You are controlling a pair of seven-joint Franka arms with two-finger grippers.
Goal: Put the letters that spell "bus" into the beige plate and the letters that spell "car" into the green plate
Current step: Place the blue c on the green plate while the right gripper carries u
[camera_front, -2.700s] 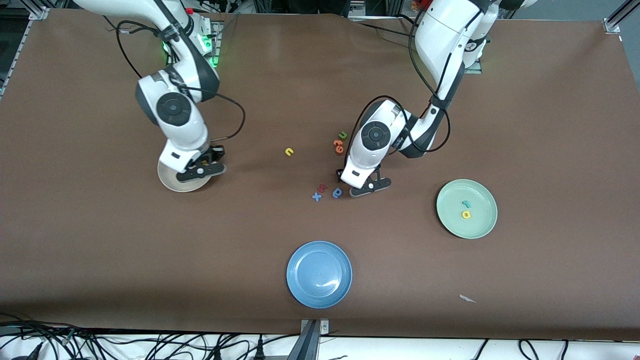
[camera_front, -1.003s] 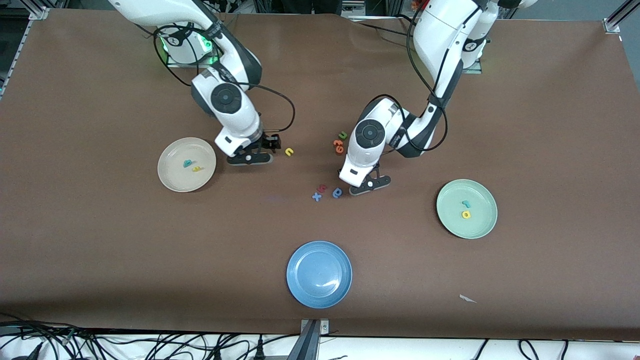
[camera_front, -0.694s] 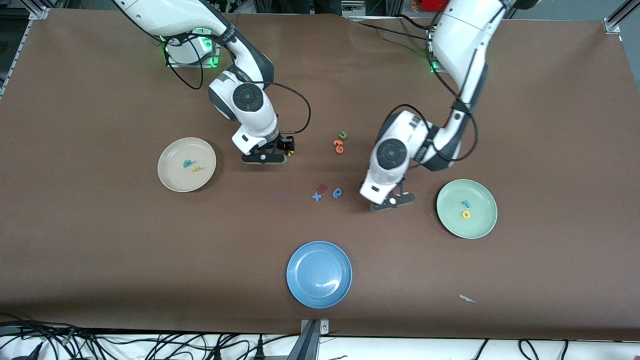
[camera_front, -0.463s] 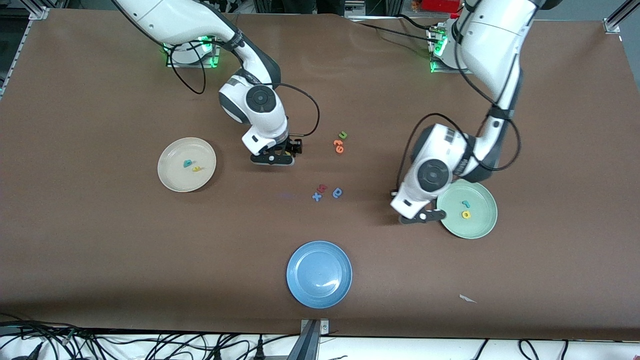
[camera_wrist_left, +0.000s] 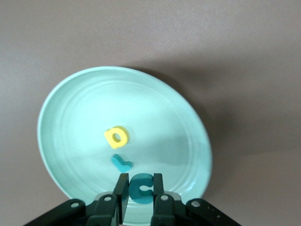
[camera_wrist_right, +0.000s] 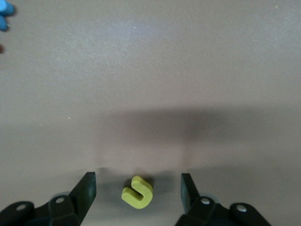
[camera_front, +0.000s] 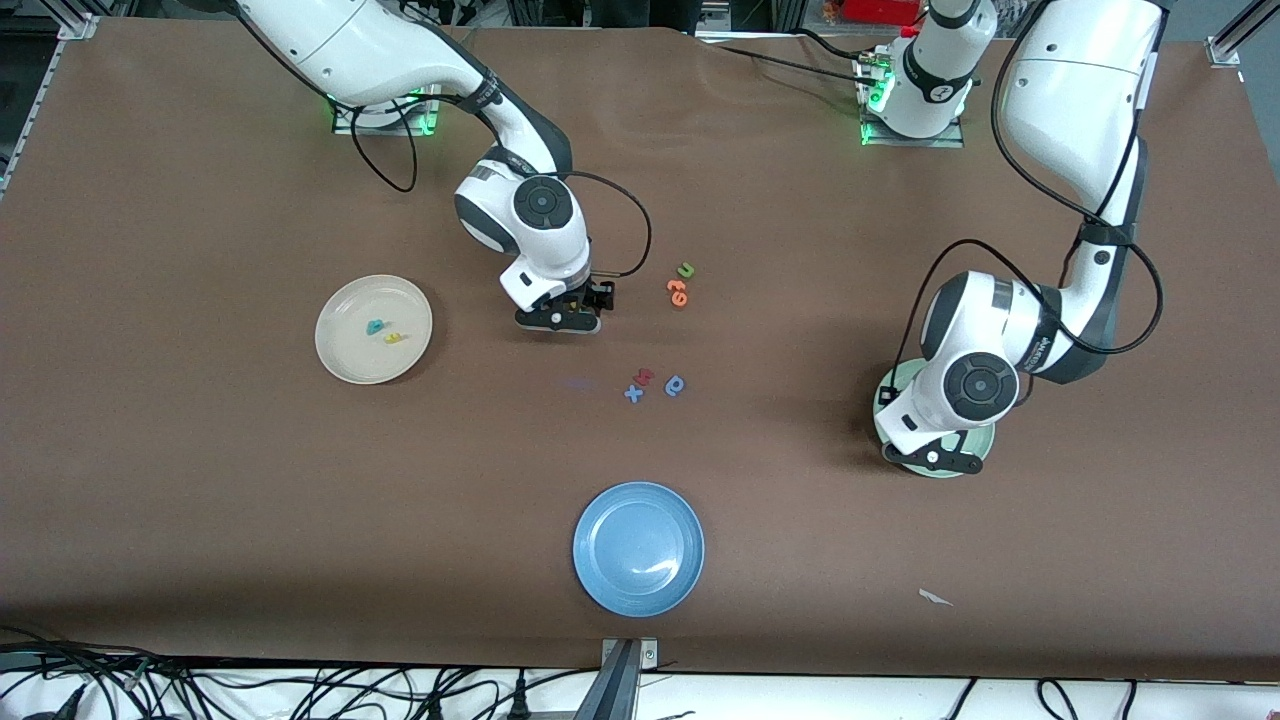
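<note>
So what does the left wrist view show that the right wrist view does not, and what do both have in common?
Only the left wrist view shows the green plate with the yellow a and teal r lying in it, and the left hand shut on the teal c above that plate.

Only the right wrist view shows the yellow u lying on the bare table between the open fingers of the right hand.

Both show the brown table and one hand with a letter between its fingers.
</note>
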